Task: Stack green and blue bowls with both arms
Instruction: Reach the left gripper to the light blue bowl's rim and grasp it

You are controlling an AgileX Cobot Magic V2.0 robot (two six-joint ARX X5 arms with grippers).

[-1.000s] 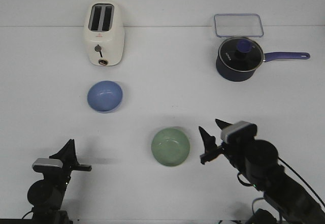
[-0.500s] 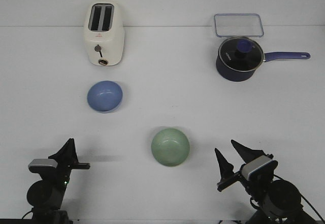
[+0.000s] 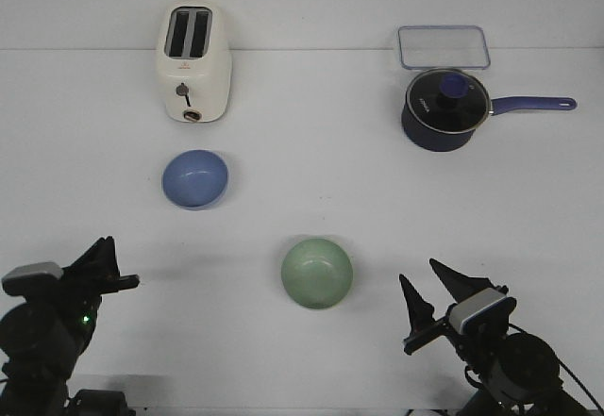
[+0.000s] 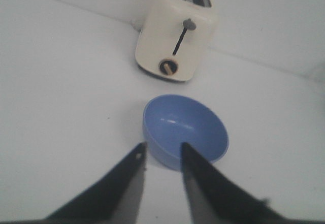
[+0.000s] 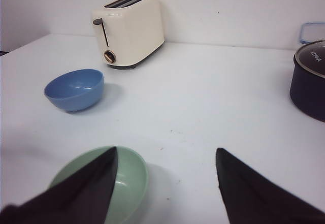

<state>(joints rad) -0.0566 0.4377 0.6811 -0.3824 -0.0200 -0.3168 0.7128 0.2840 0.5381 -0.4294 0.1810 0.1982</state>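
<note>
The periwinkle blue bowl (image 3: 195, 178) sits upright on the white table in front of the toaster. The sage green bowl (image 3: 317, 272) sits nearer the front, about the middle. My left gripper (image 3: 119, 263) is raised at the front left, well short of the blue bowl, open a little and empty. In the left wrist view the left gripper (image 4: 163, 146) points at the blue bowl (image 4: 185, 132). My right gripper (image 3: 420, 274) is at the front right, to the right of the green bowl, wide open and empty. In the right wrist view the right gripper (image 5: 166, 152) has one finger overlapping the green bowl (image 5: 129, 182); the blue bowl (image 5: 74, 88) lies beyond.
A cream toaster (image 3: 192, 62) stands at the back left. A dark navy lidded saucepan (image 3: 444, 107) with its handle pointing right stands at the back right, with a clear plastic container (image 3: 443, 46) behind it.
My right arm drew back from beside the green bowl toward the front edge, then held still. My left arm rose in the last second. The bowls have not moved.
</note>
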